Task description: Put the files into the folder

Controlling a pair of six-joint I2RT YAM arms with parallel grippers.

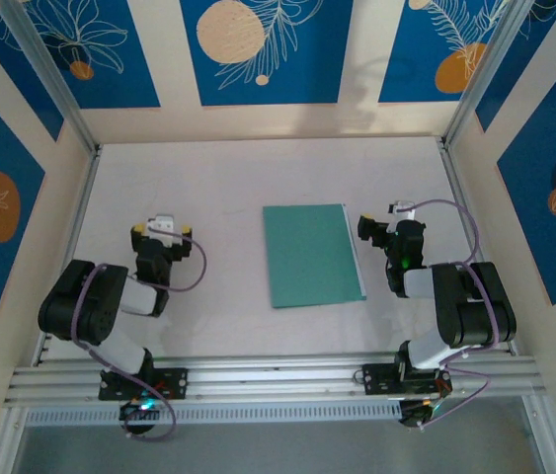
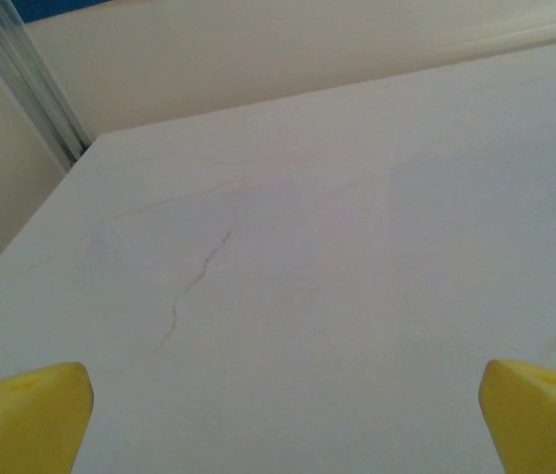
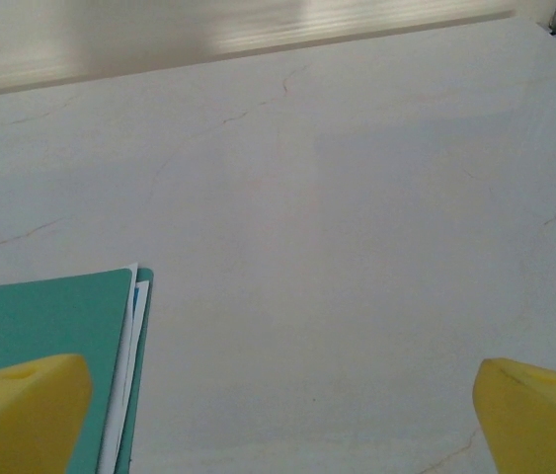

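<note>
The teal-green folder (image 1: 312,255) lies shut and flat in the middle of the table, between the two arms. In the right wrist view its cover (image 3: 40,326) sits at the lower left, and the files (image 3: 122,385) show as a thin white edge with a sliver of blue between the cover and the back flap. My left gripper (image 1: 162,228) is in motion left of the folder, open and empty, with yellow fingertips (image 2: 31,415) wide apart over bare table. To the folder's right my right gripper (image 1: 391,223) also stands open and empty (image 3: 282,385).
The pale marbled table (image 1: 218,178) is walled at the back and both sides by panels with blue and orange prints. Metal posts (image 1: 55,79) stand in the back corners. An aluminium rail (image 1: 278,380) carrying the arm bases runs along the near edge.
</note>
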